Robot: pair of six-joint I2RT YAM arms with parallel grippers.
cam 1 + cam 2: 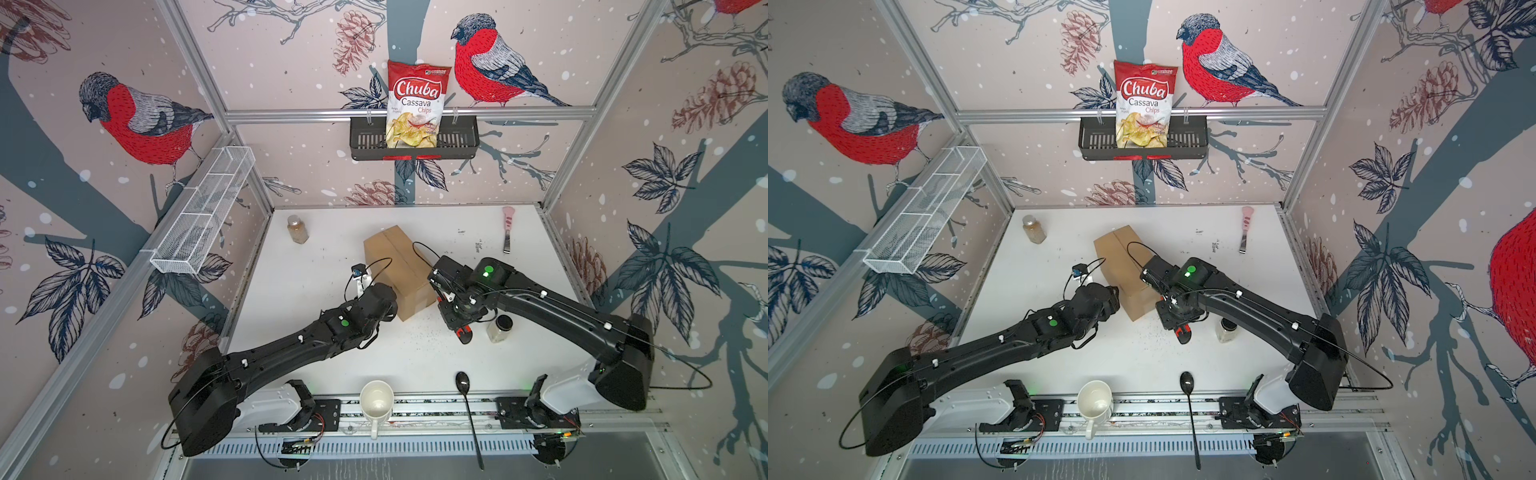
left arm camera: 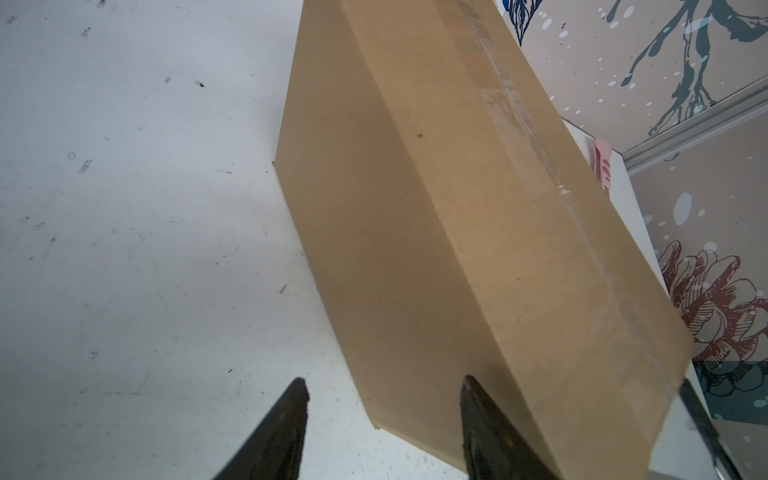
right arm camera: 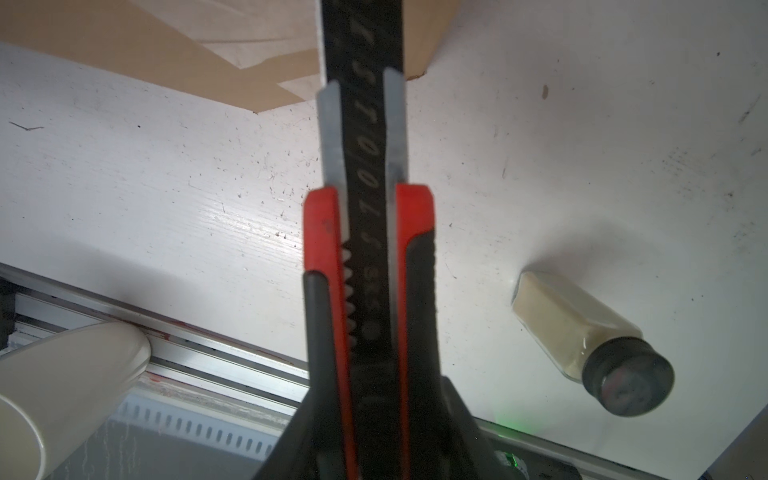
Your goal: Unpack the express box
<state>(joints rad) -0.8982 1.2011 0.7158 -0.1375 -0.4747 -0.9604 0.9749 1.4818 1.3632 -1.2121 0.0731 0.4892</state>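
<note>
A: Left to right, fast. What's at the left?

B: Brown spice jar (image 1: 298,229) at 10 o'clock on the table (image 1: 332,353), nothing near it. Then the left gripper (image 2: 384,379) at about 8 o'clock of the box. Jaws spread, nothing in them. One finger (image 2: 486,424) is at the box's long side. Touching or just beside, can't tell.

A: The box?

B: The express box (image 1: 390,253) lies mid-table, a bit toward 12, with its long axis running roughly 11 to 5. Flaps are shut. The clear tape (image 2: 511,108) along the top seam looks unbroken as far as the left wrist view shows.

A: Right side?

B: The right gripper (image 3: 368,316) is clenched on a red-and-black utility knife (image 3: 365,166) at 4 o'clock of the box, by its near corner. The knife is close to the cardboard. Whether the blade is out or touching anything, can't tell.

A: Progress?

B: Early, I'd say. Knife in hand is the only step that looks done. What's left is to cut the tape, fold the flaps back and lift out the contents, which are unseen.

A: Anything else?

B: Black-capped jar (image 1: 500,328) at 4 o'clock, just past the right gripper. Pink-handled tool (image 1: 508,228) at 1. Mug (image 1: 376,401) and spoon (image 1: 467,399) at 6, on the near edge.
</note>
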